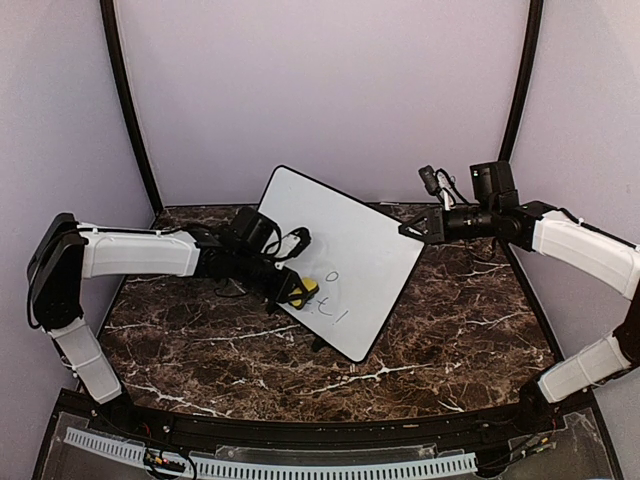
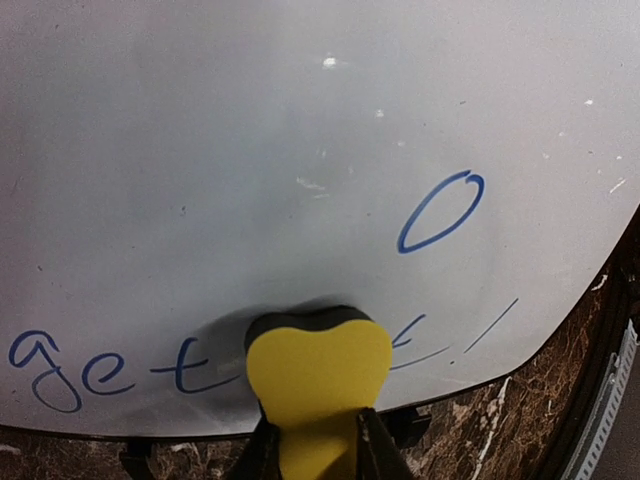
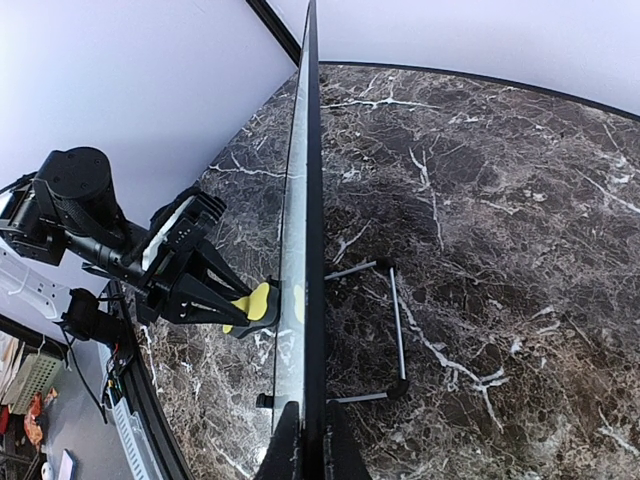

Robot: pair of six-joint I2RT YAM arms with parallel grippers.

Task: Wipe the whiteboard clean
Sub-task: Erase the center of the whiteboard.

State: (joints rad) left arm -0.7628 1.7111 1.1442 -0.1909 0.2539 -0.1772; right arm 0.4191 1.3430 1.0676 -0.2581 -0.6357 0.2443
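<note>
Marble desk [image 1: 200, 350]: left gripper [image 1: 293, 290] clamped on yellow eraser [image 2: 318, 375], pressed against whiteboard [image 1: 340, 230] standing tilted mid-desk, on the blue writing [image 2: 100, 372], probably "get". Farther back, right gripper [image 1: 412, 231] pinches the board's right edge.

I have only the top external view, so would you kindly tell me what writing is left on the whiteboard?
Observer: The left wrist view shows blue letters reading "get" along the lower edge of the whiteboard, with a blue oval higher up on the right.
Operator: Thank you. Is the eraser really on the surface?
Observer: Edge-on in the right wrist view, the yellow eraser held by the left gripper appears to meet the board's face.
Operator: And how is the board steadied?
Observer: The right gripper is shut on its thin black edge.
</note>
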